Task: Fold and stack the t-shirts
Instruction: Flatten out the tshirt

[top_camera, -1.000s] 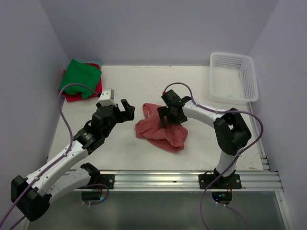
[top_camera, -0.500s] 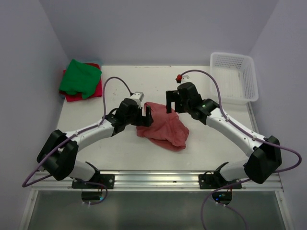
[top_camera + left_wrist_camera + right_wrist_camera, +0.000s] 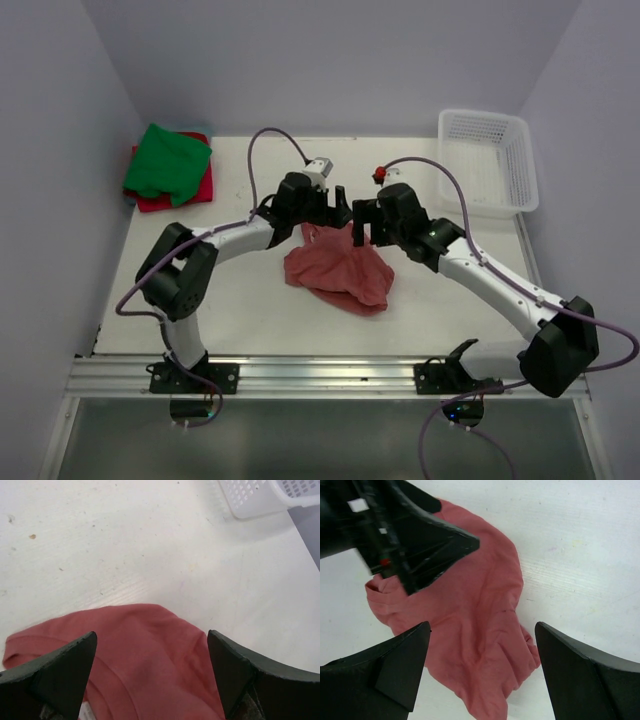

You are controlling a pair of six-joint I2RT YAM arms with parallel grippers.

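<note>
Brick-red t-shirt (image 3: 338, 272): crumpled in a loose heap near the middle of the table (image 3: 250, 300), neither spread nor folded; its far edge lies beneath both grippers.
Left gripper (image 3: 335, 207): reaches in from the left, fingers wide apart over the far edge of the heap; in the left wrist view the cloth shows between and below the two fingers, and nothing is pinched.
Right gripper (image 3: 362, 222): reaches in from the right, just beside the left one, fingers also wide apart above the cloth, gripping nothing.
Contact with the cloth: cannot tell for either gripper.
Green t-shirt (image 3: 165, 162): folded, at the table's far left corner, lying on the red-pink one.
Red-pink t-shirt (image 3: 192, 190): under the green one, its edges showing at the near and right sides.
White mesh basket (image 3: 487, 165): at the far right corner, well apart from the shirts.
</note>
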